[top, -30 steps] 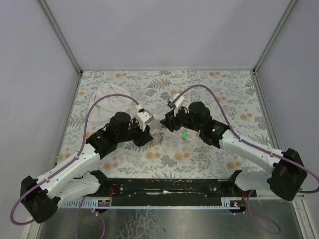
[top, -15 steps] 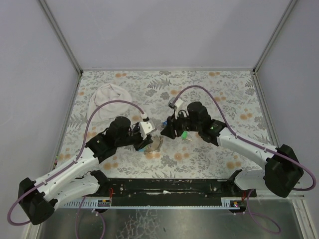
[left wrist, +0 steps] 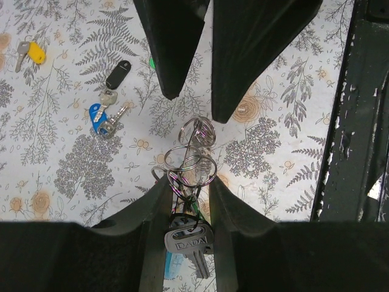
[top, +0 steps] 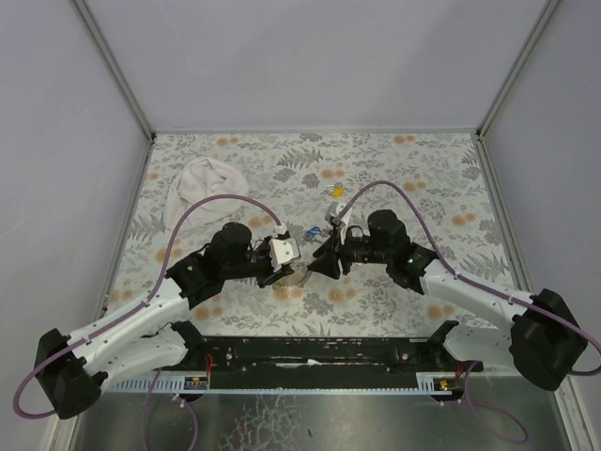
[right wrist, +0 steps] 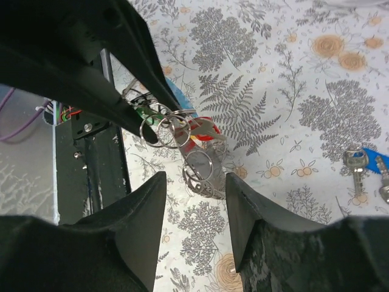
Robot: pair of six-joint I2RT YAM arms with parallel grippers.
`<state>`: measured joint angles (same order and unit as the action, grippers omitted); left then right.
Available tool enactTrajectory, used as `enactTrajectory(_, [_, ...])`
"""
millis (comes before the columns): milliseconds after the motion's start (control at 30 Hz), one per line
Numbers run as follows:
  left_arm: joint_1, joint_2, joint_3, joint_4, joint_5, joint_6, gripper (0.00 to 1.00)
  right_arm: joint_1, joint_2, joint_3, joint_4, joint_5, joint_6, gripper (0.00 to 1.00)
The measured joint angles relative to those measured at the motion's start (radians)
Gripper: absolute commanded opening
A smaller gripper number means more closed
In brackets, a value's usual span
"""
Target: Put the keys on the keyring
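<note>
Left fingers [left wrist: 155, 234] clamp the keyring [left wrist: 196, 159]; right fingers [right wrist: 138, 214] stand apart, just beside its rings.

Top external: set high above and behind the arm bases [top: 70, 376], tilted down and forward over the whole floral tabletop [top: 441, 178], bases along the bottom edge; farthest view of the three.

Left wrist: very near, looking past the left pincer [left wrist: 188, 182] at the bottom edge toward the right pincer [left wrist: 194, 106] at the top edge.

Right wrist: equally near, facing the opposite way, with the left pincer at upper left.

Shared by both wrist views: the keyring [left wrist: 191, 161] at mid-frame and the blue key [left wrist: 96, 115]; seen from overhead only as small detail at centre.
</note>
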<state>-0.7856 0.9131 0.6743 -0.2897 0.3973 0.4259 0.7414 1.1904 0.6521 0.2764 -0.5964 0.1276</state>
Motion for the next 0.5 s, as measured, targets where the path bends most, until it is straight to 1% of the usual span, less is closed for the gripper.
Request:
enactTrajectory(67, [0.0,0.004,0.0,0.006,0.002,0.0,0.0,0.0,-0.023,-0.02,0.02,-0.003,-0.016,0.51])
enactTrajectory(233, [0.0,0.007,0.0,0.01,0.011,-0.001,0.0,0.0,-0.104,-0.122,0.159,-0.016,-0.076,0.49])
enactTrajectory(367, [0.0,0.008,-0.001,0.013,0.015,-0.001,0.0,0.021,-0.114,-0.14,0.197,0.012,-0.123,0.44])
enactTrajectory(500, [0.0,0.008,-0.004,0.019,0.015,-0.001,0.0,0.074,-0.092,-0.117,0.207,0.044,-0.16,0.36])
